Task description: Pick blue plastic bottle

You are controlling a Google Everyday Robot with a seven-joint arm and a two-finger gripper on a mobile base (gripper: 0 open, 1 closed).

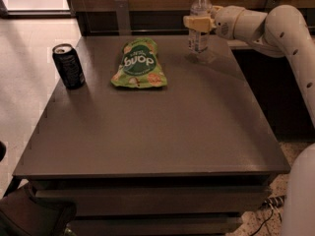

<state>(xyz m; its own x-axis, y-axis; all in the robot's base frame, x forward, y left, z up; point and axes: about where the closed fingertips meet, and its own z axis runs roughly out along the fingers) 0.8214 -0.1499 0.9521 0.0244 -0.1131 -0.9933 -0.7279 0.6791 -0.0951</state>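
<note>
The gripper [199,23] reaches across the upper body of the blue plastic bottle [200,42], which stands at the table's [157,132] 1 o'clock corner; whether it is clenched or slack I cannot tell. A hold that high on thin, slick plastic could let the bottle slip or tip on lifting. It stands upright, clear-walled, with a white cap and a pale, dark-printed label, well apart from the black can [68,66] at 10 o'clock.

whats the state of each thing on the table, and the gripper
blue plastic bottle: upright, capped, near the far edge of the table
gripper: at the bottle's upper body, above the table
black soda can: upright, near the left edge
green snack bag: lying flat between can and bottle
</note>
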